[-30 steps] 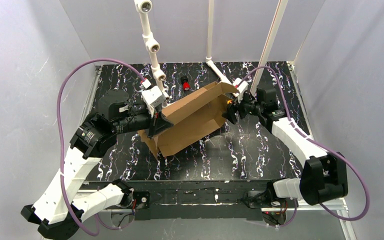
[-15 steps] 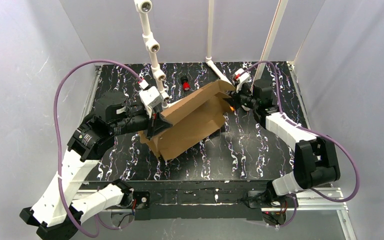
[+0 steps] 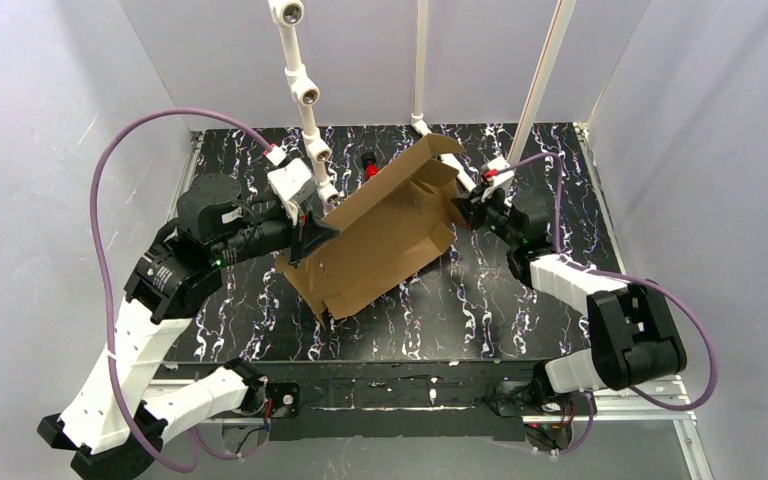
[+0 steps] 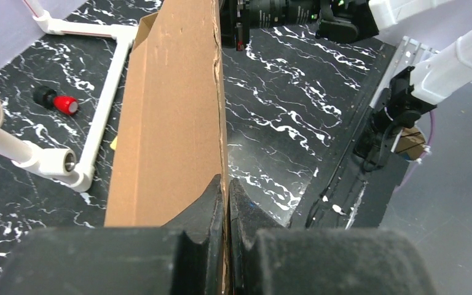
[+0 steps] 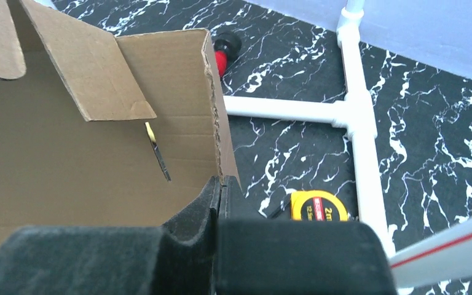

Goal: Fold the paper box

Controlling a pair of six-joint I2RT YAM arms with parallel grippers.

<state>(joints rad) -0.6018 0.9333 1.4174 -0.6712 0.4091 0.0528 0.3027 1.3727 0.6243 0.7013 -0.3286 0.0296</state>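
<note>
The paper box (image 3: 380, 235) is a brown cardboard sheet with raised flaps, held tilted above the middle of the black marbled table between both arms. My left gripper (image 3: 310, 232) is shut on its left edge; in the left wrist view the cardboard (image 4: 166, 110) runs edge-on between the closed fingers of that gripper (image 4: 226, 184). My right gripper (image 3: 463, 208) is shut on the right end wall. The right wrist view shows the box's inside (image 5: 67, 166) with a folded flap and a slot, the wall's edge pinched in the gripper (image 5: 220, 184).
A white pipe frame (image 3: 305, 95) stands at the back of the table, with one leg (image 5: 359, 123) close to my right gripper. A red and black item (image 3: 370, 165) lies behind the box. A yellow tape measure (image 5: 318, 206) lies on the table under the right gripper.
My right gripper came in from the right and shut on the box's right end wall. The box now stands tilted more steeply, its far edge raised. The left gripper kept its hold.
</note>
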